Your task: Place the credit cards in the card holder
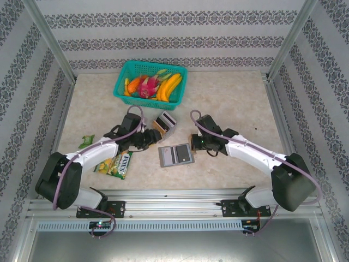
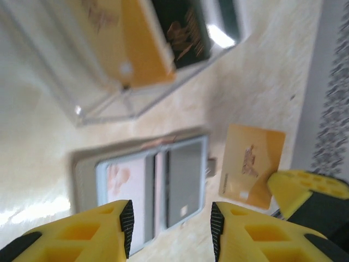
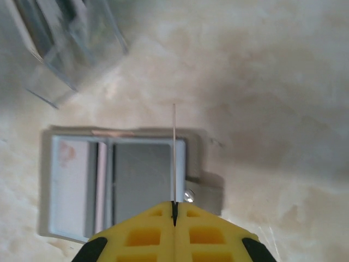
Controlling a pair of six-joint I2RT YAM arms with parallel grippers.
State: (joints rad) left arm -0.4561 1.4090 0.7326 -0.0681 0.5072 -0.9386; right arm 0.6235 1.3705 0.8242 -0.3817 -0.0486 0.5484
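Top view: the open card holder [image 1: 176, 155] lies at centre frame, with the left gripper [image 1: 151, 140] at its upper left and the right gripper [image 1: 194, 143] at its right.
Left wrist: the left fingers [image 2: 109, 232] are spread and empty, with the card holder at lower centre.
Right wrist: the right fingers [image 3: 202, 234] clamp a credit card [image 3: 174, 155] edge-on at centre frame, over the card holder.

Card holder [image 1: 176, 155] on table [image 1: 234, 98], box [image 1: 165, 122] just behind it (basket [image 1: 147, 100] farther back)

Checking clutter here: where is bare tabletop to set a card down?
Free: the beige tabletop right of the teal plastic fruit basket, and the corner left of it. Crowded: around the open grey card holder, beside the clear plastic box and green-yellow snack packet.
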